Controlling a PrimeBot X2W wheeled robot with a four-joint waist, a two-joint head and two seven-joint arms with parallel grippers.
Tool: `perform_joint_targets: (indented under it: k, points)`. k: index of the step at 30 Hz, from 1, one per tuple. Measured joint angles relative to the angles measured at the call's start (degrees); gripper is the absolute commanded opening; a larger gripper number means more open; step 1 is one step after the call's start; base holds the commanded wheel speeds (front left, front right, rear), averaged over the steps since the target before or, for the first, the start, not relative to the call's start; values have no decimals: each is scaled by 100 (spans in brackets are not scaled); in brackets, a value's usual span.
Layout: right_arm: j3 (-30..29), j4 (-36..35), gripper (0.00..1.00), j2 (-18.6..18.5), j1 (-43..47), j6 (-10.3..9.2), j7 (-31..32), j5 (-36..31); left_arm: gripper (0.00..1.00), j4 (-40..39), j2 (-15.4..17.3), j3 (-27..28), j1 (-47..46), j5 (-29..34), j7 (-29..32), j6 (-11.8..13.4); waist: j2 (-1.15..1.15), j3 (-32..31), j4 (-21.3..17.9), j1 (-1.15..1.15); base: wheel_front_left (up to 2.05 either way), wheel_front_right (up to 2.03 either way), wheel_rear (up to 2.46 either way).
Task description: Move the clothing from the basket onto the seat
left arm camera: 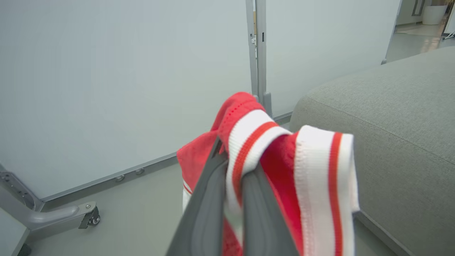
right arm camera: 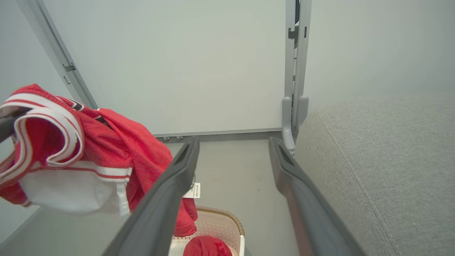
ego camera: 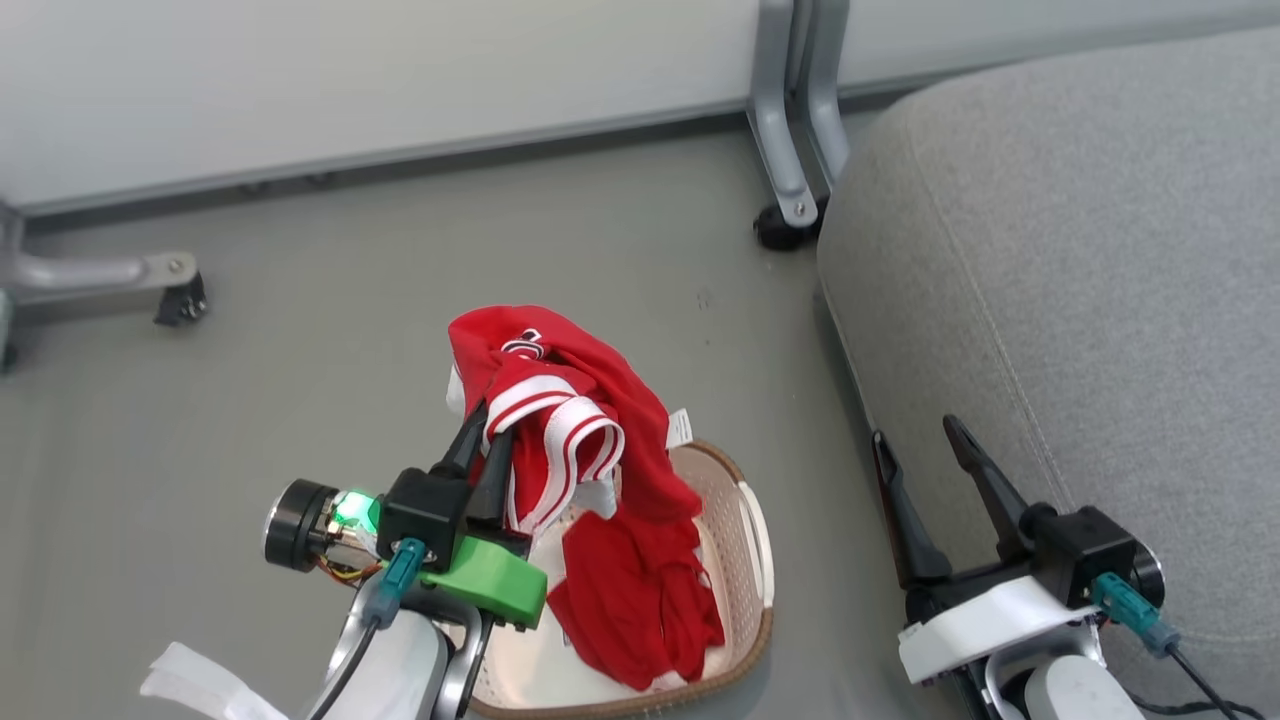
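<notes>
1. In the head view the left gripper [ego camera: 492, 425] sits at about 7 o'clock. Its two dark fingers are pressed together on the striped trim of the lifted garment [ego camera: 570, 390]. This red piece hangs above the basket [ego camera: 748, 520] at 6 o'clock.
2. The left wrist view adds the grip itself. A red-and-white band runs between the fingers [left arm camera: 206, 199] and folds over toward 3 o'clock in a loose loop.
3. The second garment [ego camera: 630, 600] lies heaped inside the basket, toward its 5 o'clock side. In the right wrist view its top is a red lump at 6 o'clock.
4. The right wrist view shows the lifted garment from the side at 9 o'clock. A white panel sits under the trim and a white tag [right arm camera: 193, 190] dangles from the fabric. The lowest fold reaches down to the basket's brown rim; I cannot tell whether it touches.
5. The right gripper [ego camera: 914, 430] is at 4 o'clock in the head view, fingers wide apart and holding nothing. Its own camera shows grey floor [right arm camera: 231, 170] between them.
6. The seat [ego camera: 1080, 250] lies at 3 o'clock, grey and woven, with a stitched seam. The basket stands on the floor near it, at its 9 o'clock.
7. At 12 o'clock a pale partition [ego camera: 400, 70] stands on metal legs with casters [ego camera: 785, 225].
</notes>
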Motion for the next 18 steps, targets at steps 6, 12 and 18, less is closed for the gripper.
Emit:
perform_joint_targets:
  k: [6,12,18]
  points:
    - [91,19,100,-2,81,0,0,-5,0,-681,-82,181,54,346,0,-164,0,-478,82,0,0,0,0]
    - [219,-12,100,-13,106,0,0,-48,0,-1090,-177,266,57,480,-8,-368,0,-723,125,0,0,0,0]
    - [588,-7,100,-166,65,0,0,-104,0,-1115,-303,213,31,500,-8,-590,0,-690,150,0,0,0,0]
